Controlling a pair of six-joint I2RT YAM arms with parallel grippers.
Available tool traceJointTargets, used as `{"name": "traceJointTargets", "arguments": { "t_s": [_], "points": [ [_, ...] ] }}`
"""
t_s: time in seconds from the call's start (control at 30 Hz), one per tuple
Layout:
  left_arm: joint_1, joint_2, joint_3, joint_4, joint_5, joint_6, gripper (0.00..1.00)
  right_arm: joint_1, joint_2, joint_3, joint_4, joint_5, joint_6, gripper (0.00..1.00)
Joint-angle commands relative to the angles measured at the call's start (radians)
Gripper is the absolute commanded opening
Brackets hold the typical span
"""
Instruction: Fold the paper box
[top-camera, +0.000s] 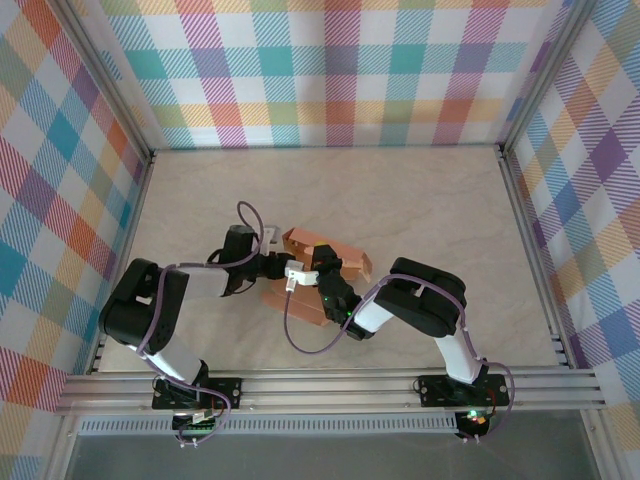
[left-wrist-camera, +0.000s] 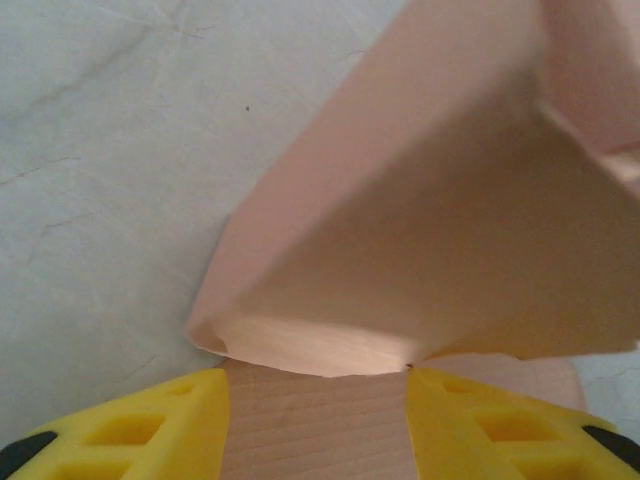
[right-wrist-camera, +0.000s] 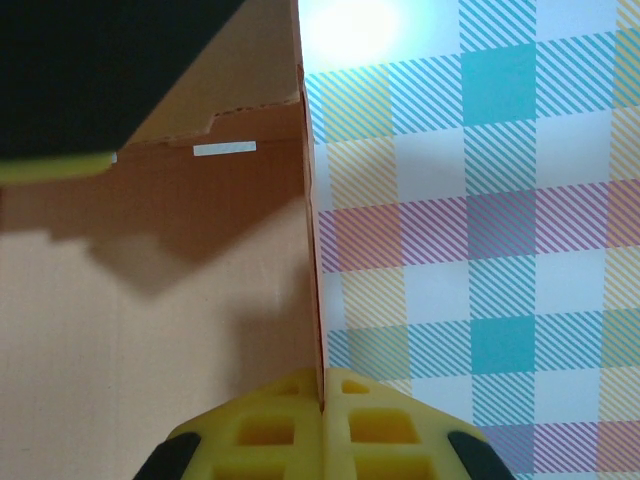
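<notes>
The paper box (top-camera: 345, 258) is salmon-orange card, partly folded, in the middle of the table between both arms. My left gripper (top-camera: 274, 256) is at the box's left side. In the left wrist view its yellow fingers (left-wrist-camera: 190, 420) stand apart, a flat card panel (left-wrist-camera: 318, 430) fills the gap between them, and a raised flap (left-wrist-camera: 430, 200) leans just beyond. My right gripper (top-camera: 314, 272) reaches into the box from the near right. In the right wrist view it (right-wrist-camera: 323, 385) is shut on the thin edge of an upright card wall (right-wrist-camera: 312, 250), with the box's inside (right-wrist-camera: 150, 300) to the left.
Plaid walls (top-camera: 340, 70) close in the pale marbled table (top-camera: 420, 200) at the back and both sides. Aluminium rails (top-camera: 330, 385) run along the near edge by the arm bases. A purple cable (top-camera: 300, 335) loops in front of the box.
</notes>
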Motion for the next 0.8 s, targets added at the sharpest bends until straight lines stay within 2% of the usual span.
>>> {"name": "traceJointTargets", "arguments": {
  "t_s": [0.0, 0.3, 0.43, 0.63, 0.77],
  "points": [
    [-0.02, -0.011, -0.001, 0.104, -0.081, 0.054, 0.5, 0.008, -0.006, 0.009, -0.031, -0.014, 0.056, 0.0],
    [-0.034, 0.019, 0.007, 0.154, -0.015, 0.087, 0.48, 0.008, -0.022, -0.005, -0.065, -0.011, 0.08, 0.0],
    [-0.04, 0.01, -0.003, 0.16, 0.007, 0.106, 0.5, 0.007, -0.016, -0.004, -0.081, -0.009, 0.094, 0.0],
    [-0.039, -0.107, -0.101, 0.202, -0.149, 0.063, 0.56, -0.003, -0.027, -0.016, -0.096, -0.008, 0.118, 0.0],
    [-0.01, -0.205, -0.159, 0.21, -0.208, 0.032, 0.59, -0.01, -0.035, -0.025, -0.097, -0.007, 0.128, 0.0]
  ]
}}
